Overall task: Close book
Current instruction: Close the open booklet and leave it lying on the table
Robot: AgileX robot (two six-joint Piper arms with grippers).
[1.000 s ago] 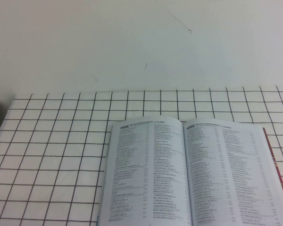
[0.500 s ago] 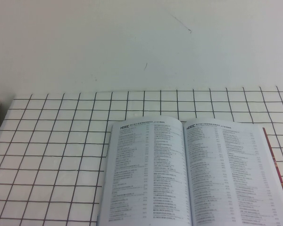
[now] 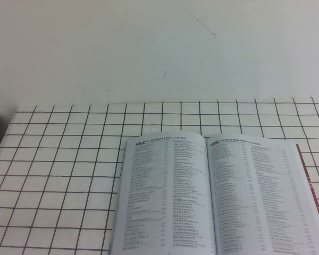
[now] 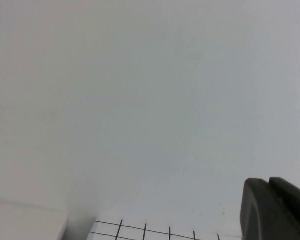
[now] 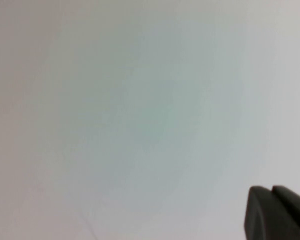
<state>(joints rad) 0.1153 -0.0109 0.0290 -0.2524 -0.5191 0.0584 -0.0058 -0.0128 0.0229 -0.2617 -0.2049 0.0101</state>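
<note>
While only high view shows book [image 3: 212, 196], left tool [image 4: 277, 210], right tool [image 5: 277, 212] face wall [image 5: 140, 100]

I saw the book [image 3: 215, 194] lying open on the tabletop [image 3: 58, 175], toward five o'clock in my view, its near edge cut off. Both pages carried dense columns of small print, the gutter running from twelve to six. A red cover edge [image 3: 312, 186] showed along the book's three o'clock side. The tabletop was white with a black grid. A pale wall [image 3: 149, 48] rose at twelve o'clock.
</note>
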